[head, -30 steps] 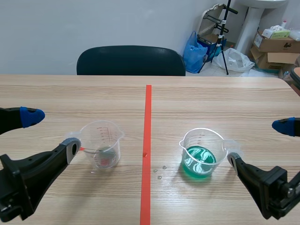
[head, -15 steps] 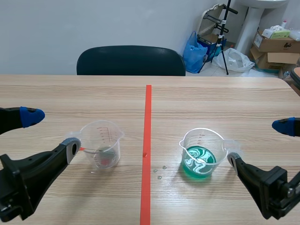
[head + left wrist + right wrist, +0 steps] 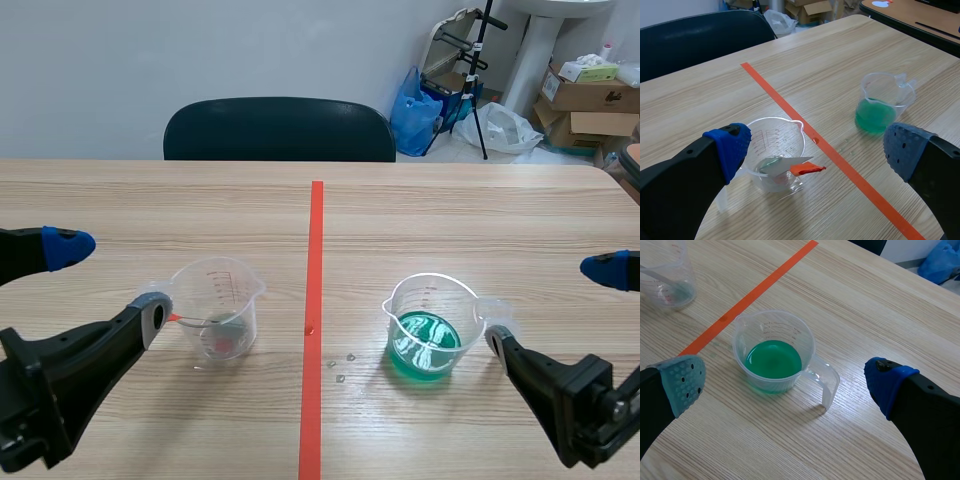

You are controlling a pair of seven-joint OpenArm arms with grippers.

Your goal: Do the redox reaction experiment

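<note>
I have the left gripper (image 3: 815,150) spread before the clear cup (image 3: 774,142), the right gripper (image 3: 787,385) spread before the green-liquid cup (image 3: 774,360), mid-table; the cups' printed scales are too small to read.

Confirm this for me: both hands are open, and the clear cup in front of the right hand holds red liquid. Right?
Not quite. The liquid in the clear cup in front of the right hand is green, not red; the right wrist view shows it plainly. The right hand and the left hand are both open.
</note>
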